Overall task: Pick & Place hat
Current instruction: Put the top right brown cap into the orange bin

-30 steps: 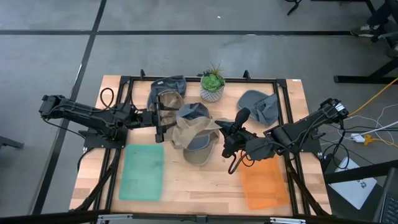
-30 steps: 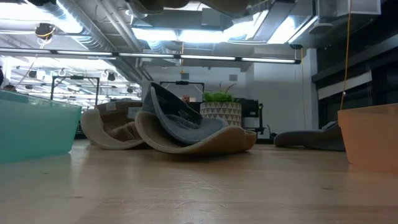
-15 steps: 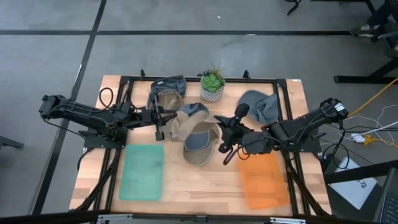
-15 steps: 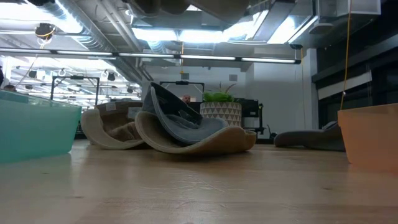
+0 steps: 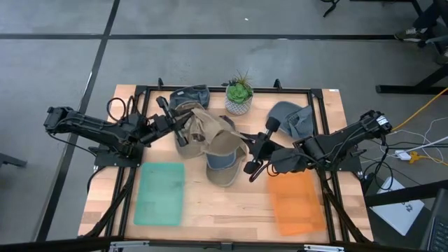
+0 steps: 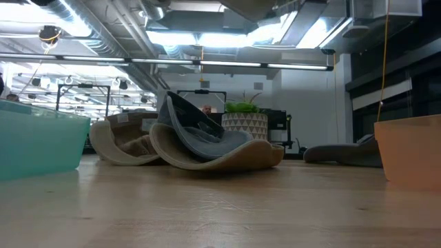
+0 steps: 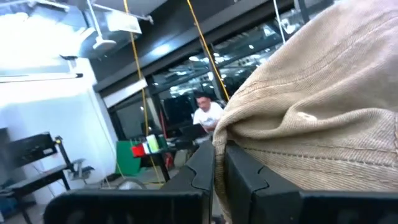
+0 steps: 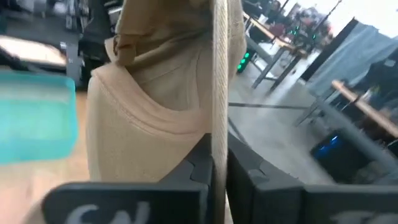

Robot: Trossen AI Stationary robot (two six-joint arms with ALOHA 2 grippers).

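Note:
A tan hat (image 5: 210, 133) hangs in the air between my two grippers, above the table's middle. My left gripper (image 5: 186, 127) is shut on its left side and my right gripper (image 5: 245, 145) is shut on its right side. Under it, a tan and blue-grey hat (image 5: 222, 168) lies on the table, also seen in the low view (image 6: 213, 148). Another hat (image 5: 187, 96) lies at the far side, behind the first in the low view (image 6: 124, 141). A grey hat (image 5: 290, 119) lies at the far right. My left gripper pinches a fold of the tan hat's cloth (image 7: 231, 138) between its two fingers, coming from the table's left. The hat is lifted clear of the table. My right gripper pinches the tan hat's thin brim edge (image 8: 219, 124) between its two fingers, coming from the table's right. The brim runs straight out from between the fingers, and the hat hangs clear of the table.
A teal bin (image 5: 159, 192) stands at the near left and an orange bin (image 5: 297, 203) at the near right. A potted plant (image 5: 239, 94) stands at the far middle. A black frame (image 5: 231, 89) runs around the work area.
My left gripper has closed on the tan hat, and my right gripper has kept hold of it. My left gripper has tipped and turned. My right gripper has stayed in about the same place. The hat has shifted toward the far left, covering more of the hat lying under it.

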